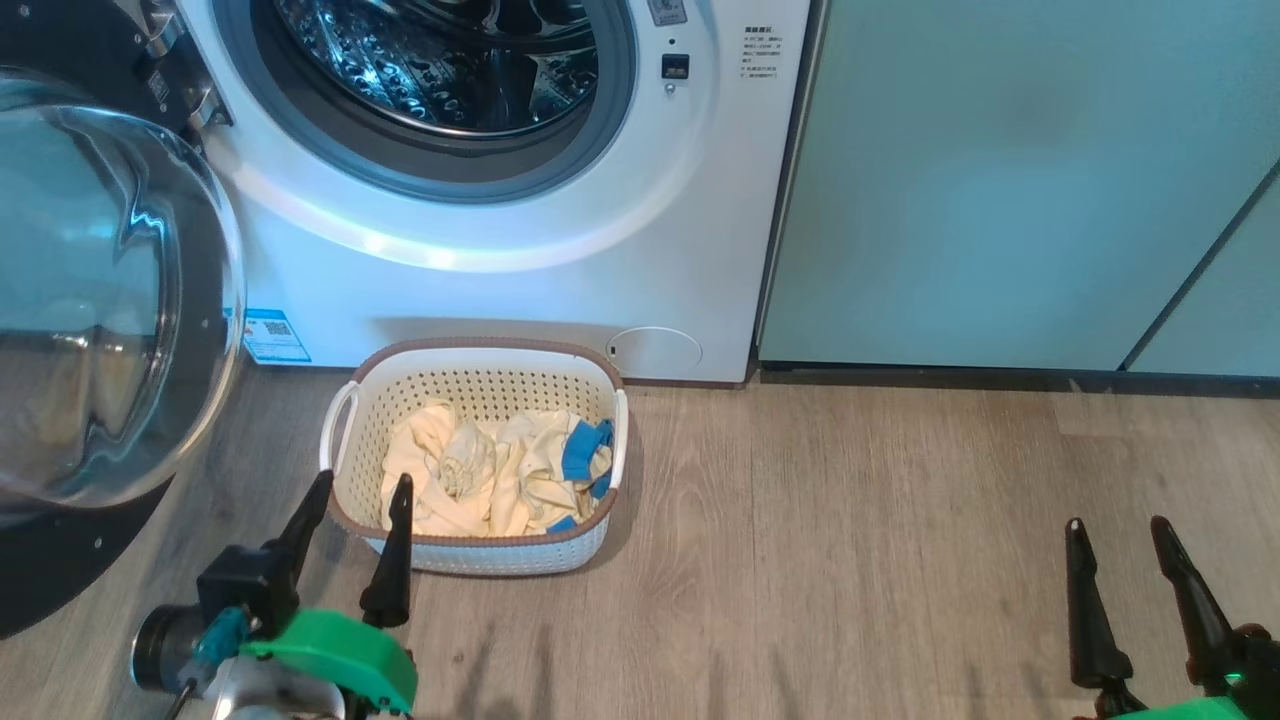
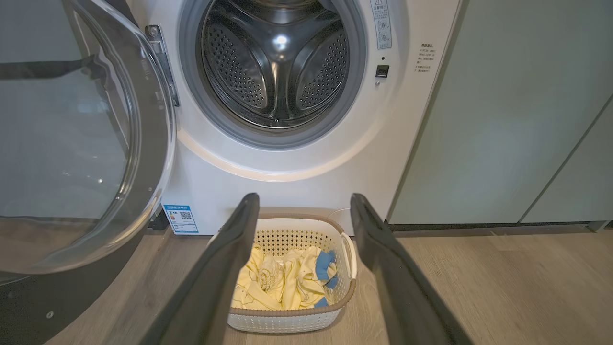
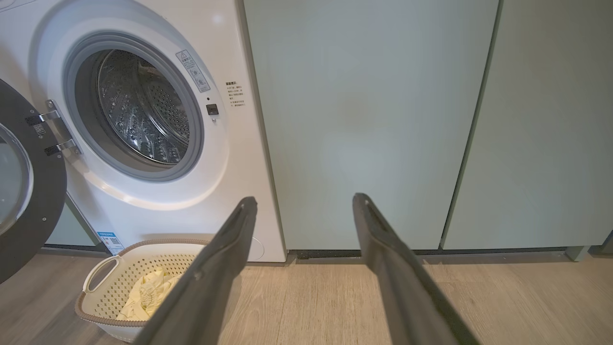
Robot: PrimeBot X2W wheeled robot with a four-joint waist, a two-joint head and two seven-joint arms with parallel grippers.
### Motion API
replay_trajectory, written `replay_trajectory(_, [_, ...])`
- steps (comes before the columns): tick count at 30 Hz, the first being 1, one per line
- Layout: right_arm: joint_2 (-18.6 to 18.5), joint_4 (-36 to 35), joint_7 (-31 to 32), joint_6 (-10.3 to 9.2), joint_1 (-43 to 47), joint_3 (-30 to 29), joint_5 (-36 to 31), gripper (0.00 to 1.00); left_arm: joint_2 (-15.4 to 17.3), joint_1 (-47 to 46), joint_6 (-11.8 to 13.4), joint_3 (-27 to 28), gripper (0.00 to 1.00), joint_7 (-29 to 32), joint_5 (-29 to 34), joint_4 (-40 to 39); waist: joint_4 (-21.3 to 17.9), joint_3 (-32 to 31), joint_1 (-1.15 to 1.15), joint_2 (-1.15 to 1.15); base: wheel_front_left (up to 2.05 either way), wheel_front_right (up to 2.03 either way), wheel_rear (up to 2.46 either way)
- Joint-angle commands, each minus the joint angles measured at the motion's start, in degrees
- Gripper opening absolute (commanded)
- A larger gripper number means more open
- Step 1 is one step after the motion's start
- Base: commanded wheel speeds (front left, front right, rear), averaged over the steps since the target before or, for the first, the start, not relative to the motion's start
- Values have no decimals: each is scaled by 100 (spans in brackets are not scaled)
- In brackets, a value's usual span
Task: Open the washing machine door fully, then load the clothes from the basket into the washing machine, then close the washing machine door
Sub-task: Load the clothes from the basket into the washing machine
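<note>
Both spread wide, empty; left fingers (image 1: 393,550) near the basket (image 1: 480,385); right fingers (image 1: 1085,600) over the floor (image 1: 850,500)

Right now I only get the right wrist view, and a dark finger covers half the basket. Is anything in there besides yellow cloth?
Observer: Only the clothes. The head view shows bright blue patches on their right side, inside the basket.
Operator: Where is the other gripper?
Observer: The left gripper is open over the basket's near left corner. It has not touched the clothes.
Operator: Is anything already in the washer?
Observer: The left wrist view looks straight into the washing machine. The drum is bare metal, with no clothing in it.
</note>
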Motion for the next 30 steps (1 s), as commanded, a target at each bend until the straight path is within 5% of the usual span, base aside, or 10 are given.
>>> replay_trajectory(1, [-65,-203,-77,-16,-182,81,41,100,112,-155,58,144,100,-7,-17,-204,5,18,0,0,5,-1,-4])
replay_trajectory(30, [-65,-170,-78,-16,-272,106,72,100,213,-233,107,-49,100,-93,-61,-143,61,106,0,0,135,-135,0])
